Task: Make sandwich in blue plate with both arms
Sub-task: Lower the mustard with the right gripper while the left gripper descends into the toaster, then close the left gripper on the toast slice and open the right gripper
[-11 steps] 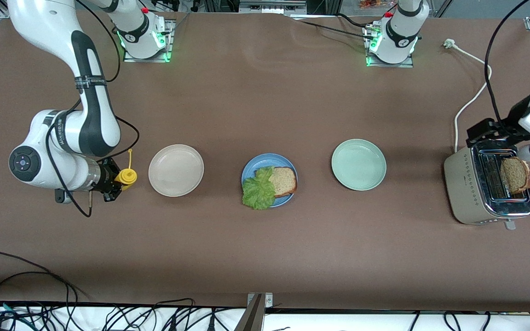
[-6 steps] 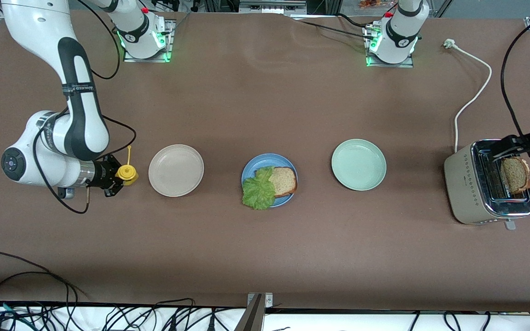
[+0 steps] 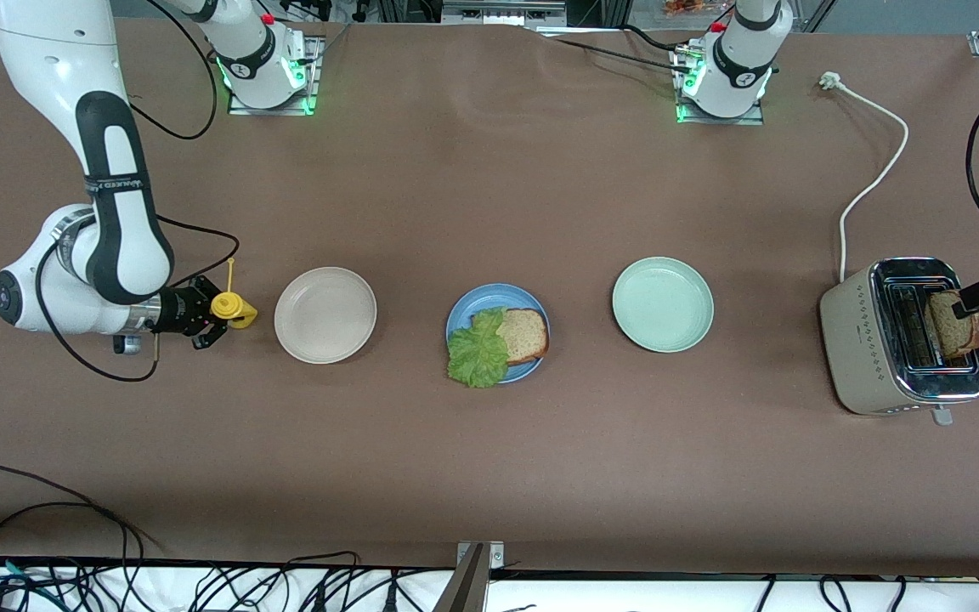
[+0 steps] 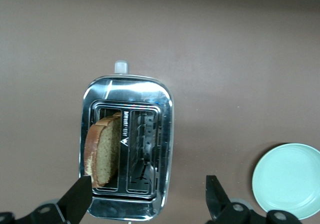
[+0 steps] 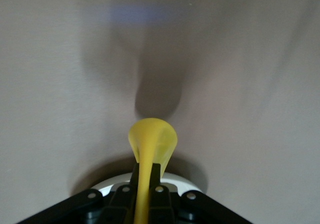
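The blue plate (image 3: 459, 316) sits mid-table holding one brown bread slice (image 3: 525, 334) and a ruffled lettuce leaf (image 3: 478, 354) that overlaps it. A second bread slice (image 3: 953, 324) (image 4: 103, 151) stands in a slot of the silver toaster (image 3: 889, 340) (image 4: 128, 134) at the left arm's end of the table. My left gripper (image 3: 978, 297) (image 4: 147, 200) hangs open above the toaster, fingers apart on either side of it, with most of the arm out of view. My right gripper (image 3: 199, 320) (image 5: 148, 183) is shut on the yellow top of the squeeze bottle (image 3: 233, 307) (image 5: 152, 139) beside the beige plate.
A beige plate (image 3: 325, 314) lies between the bottle and the blue plate. A pale green plate (image 3: 662, 304) (image 4: 287, 181) lies between the blue plate and the toaster. The toaster's white cord (image 3: 876, 174) runs toward the left arm's base.
My left gripper has swung out over the toaster toward the table's end and now hangs by the standing slice. The right arm has shifted and turned, carrying the bottle's yellow top slightly.
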{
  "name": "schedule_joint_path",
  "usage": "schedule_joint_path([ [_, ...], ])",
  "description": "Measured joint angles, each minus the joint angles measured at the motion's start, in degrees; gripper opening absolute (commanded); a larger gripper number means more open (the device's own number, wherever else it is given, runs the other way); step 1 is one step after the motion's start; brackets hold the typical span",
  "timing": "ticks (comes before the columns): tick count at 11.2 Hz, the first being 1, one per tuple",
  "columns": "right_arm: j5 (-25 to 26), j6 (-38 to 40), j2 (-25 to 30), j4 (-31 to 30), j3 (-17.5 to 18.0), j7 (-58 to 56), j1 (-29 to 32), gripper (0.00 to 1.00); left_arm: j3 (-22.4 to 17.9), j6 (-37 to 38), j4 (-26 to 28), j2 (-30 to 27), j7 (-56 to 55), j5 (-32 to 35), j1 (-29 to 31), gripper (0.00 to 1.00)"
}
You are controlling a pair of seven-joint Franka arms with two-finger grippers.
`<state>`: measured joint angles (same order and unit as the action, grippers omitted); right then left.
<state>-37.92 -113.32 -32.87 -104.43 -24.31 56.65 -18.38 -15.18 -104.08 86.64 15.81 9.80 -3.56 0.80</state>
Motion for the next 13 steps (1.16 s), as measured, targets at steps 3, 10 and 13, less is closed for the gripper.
schedule_joint_path([
  [3,-4.5,5.0,-1.7,-0.4,-0.2,-4.7,2.3,0.00,-1.5,-0.5,0.0,1.3,0.8,-0.2,0.0,1.00],
  [10,-7.1,6.6,-3.9,-0.4,-0.3,-10.7,3.4,0.46,-3.5,-4.0,0.0,4.5,5.1,-0.2,1.6,1.00],
  [13,-8.1,5.6,-4.8,-0.4,-0.4,-11.1,3.5,1.00,-3.5,-4.6,0.0,6.4,5.3,-0.2,2.9,1.00],
])
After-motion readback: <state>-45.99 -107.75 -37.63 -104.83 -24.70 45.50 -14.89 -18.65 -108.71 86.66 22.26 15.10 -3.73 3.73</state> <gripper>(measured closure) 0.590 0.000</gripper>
